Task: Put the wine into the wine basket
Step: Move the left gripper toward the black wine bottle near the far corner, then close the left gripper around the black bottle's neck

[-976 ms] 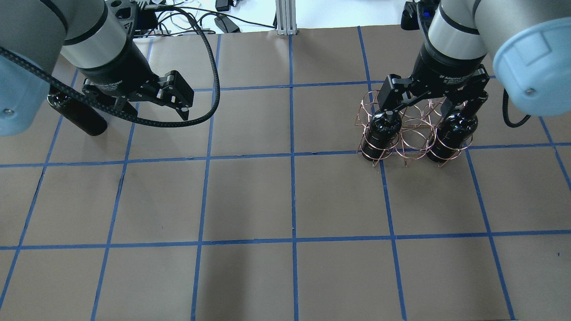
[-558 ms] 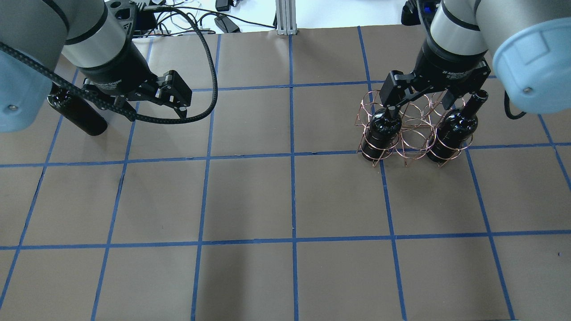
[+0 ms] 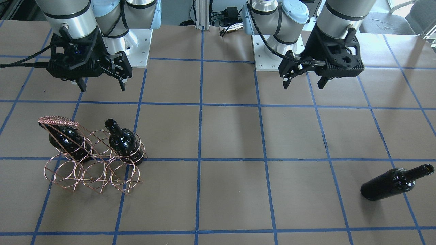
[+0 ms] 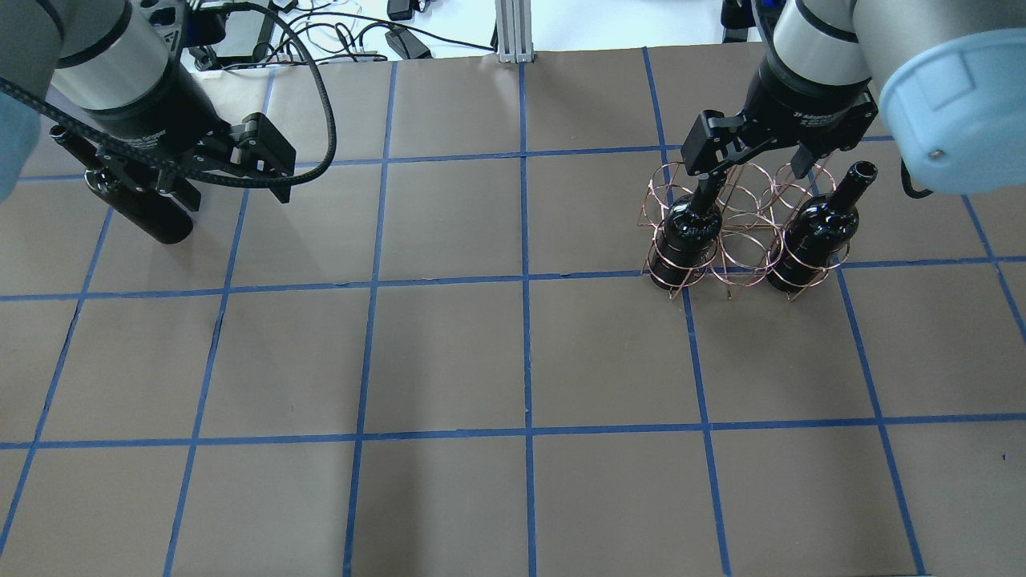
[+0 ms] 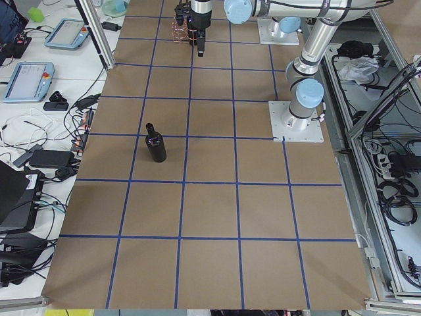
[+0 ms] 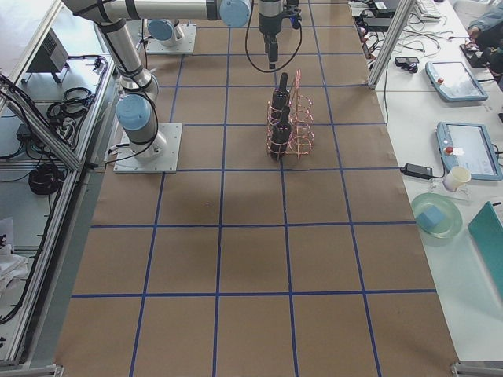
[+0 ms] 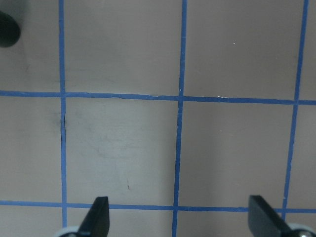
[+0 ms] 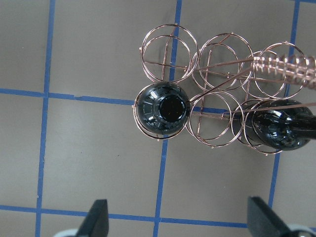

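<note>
The copper wire wine basket [image 3: 89, 169] stands on the table with two black wine bottles upright in its rings [image 3: 124, 143] [image 3: 66, 141]. In the overhead view the basket [image 4: 746, 244] holds them at its left [image 4: 688, 234] and right [image 4: 813, 234] ends. My right gripper [image 3: 103, 88] is open and empty above them; its wrist view shows the basket [image 8: 215, 54] and one bottle mouth [image 8: 163, 110]. A third wine bottle [image 3: 391, 183] stands upright apart from the basket. My left gripper [image 4: 232, 191] is open and empty beside it [image 4: 151, 218].
The brown table has a grid of blue tape lines [image 4: 525, 280]. Cables and a metal post [image 4: 511, 32] lie past the far edge. The arm bases [image 3: 138, 51] stand on the table behind the grippers. Consoles and small items sit on side tables [image 6: 456, 149].
My right gripper has drawn back off the right-hand bottle's neck, which now shows free. My left gripper has moved to the left in the overhead view, toward the third bottle.
</note>
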Available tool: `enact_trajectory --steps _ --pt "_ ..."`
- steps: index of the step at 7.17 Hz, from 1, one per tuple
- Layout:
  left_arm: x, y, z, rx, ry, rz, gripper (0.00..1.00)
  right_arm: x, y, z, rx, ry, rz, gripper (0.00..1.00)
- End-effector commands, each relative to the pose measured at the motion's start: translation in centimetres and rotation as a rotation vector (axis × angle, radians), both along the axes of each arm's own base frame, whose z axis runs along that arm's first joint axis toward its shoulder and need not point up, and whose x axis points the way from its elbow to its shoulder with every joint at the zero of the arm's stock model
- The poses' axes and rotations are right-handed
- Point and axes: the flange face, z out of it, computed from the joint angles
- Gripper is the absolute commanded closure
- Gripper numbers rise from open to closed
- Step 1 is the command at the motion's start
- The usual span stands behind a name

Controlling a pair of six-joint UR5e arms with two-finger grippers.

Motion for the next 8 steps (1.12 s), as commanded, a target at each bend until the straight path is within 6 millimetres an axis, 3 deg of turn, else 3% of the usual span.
enact_trajectory --steps 1,2,3,4,5,7,8 --pt "4.4 -1.7 -0.1 -0.002 -0.02 0.084 0.0 0.0 3.8 3.5 -0.025 0.007 0.001 0.0" --pt "8.9 -3.1 -1.0 0.014 -0.008 0.155 0.0 -0.2 5.8 6.0 -0.08 -0.003 0.001 0.0" --pt "14.6 -4.9 -0.9 -0.014 -0.018 0.083 0.0 0.1 6.4 5.7 -0.062 -0.005 -0.014 0.0" --pt "19.4 -6.5 -0.7 -0.029 -0.031 0.054 0.0 0.1 7.7 6.7 -0.055 -0.01 -0.018 0.0" --pt "23.1 -8.6 -0.9 -0.044 -0.045 0.057 0.0 -0.1 8.1 6.3 -0.008 -0.003 -0.012 0.0" --pt "29.9 -12.6 -3.8 -0.066 -0.06 -0.012 0.0 -0.4 7.5 6.1 0.002 0.002 0.001 0.0" --pt "31.3 -14.6 -5.9 -0.083 -0.074 -0.045 0.0 -0.6 7.4 7.0 0.006 0.025 0.004 0.0"
